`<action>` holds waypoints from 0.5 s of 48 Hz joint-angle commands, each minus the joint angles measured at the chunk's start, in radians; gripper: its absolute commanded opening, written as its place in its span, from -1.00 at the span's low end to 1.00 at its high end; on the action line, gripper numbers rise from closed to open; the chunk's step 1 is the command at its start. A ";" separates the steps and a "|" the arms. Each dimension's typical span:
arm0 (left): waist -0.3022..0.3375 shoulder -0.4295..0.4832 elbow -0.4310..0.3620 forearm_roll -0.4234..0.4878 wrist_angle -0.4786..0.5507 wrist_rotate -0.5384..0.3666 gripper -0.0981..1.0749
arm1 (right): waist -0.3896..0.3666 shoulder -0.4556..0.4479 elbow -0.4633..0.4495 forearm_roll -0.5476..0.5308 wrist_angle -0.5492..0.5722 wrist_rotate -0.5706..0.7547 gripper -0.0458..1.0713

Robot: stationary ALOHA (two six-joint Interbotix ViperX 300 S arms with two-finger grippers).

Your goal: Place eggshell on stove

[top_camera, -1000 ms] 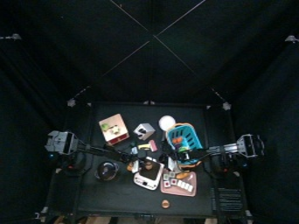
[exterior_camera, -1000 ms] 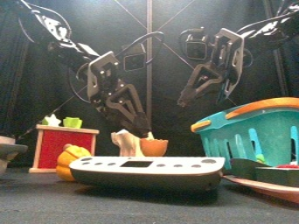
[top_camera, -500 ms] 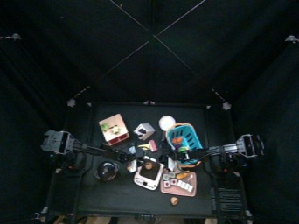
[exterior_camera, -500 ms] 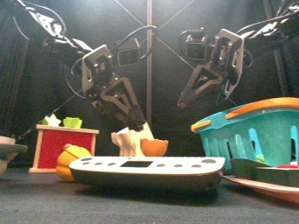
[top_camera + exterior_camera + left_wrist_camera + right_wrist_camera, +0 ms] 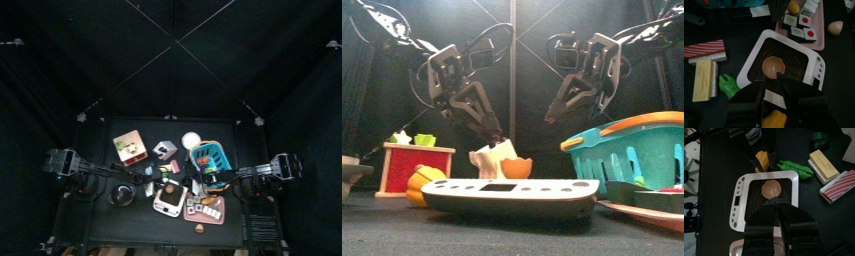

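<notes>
Toward ten o'clock of the stove, the left gripper point(image 5: 772, 79) is held released and empty just above the tan dome-shaped eggshell point(image 5: 773, 66), which is seated at the centre of the white flat stove point(image 5: 753, 62) with its dark plate. A straight upward withdrawal is advised, so the shell is not brushed. Toward two o'clock, the right gripper point(image 5: 774, 202) is seen clenched on nothing.

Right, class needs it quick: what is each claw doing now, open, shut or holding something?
Left claw: open, holding nothing.
Right claw: shut, holding nothing.

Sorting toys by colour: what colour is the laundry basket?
Teal with an orange rim; the front view shows it best.
</notes>
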 commanded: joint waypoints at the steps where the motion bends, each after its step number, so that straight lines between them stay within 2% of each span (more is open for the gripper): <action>1: 0.003 -0.028 -0.006 0.000 -0.008 0.000 0.33 | -0.002 -0.014 -0.014 0.000 -0.008 -0.002 -0.12; 24: 0.003 -0.044 0.017 -0.002 -0.008 0.000 0.33 | -0.003 -0.005 -0.020 0.000 -0.008 0.003 -0.12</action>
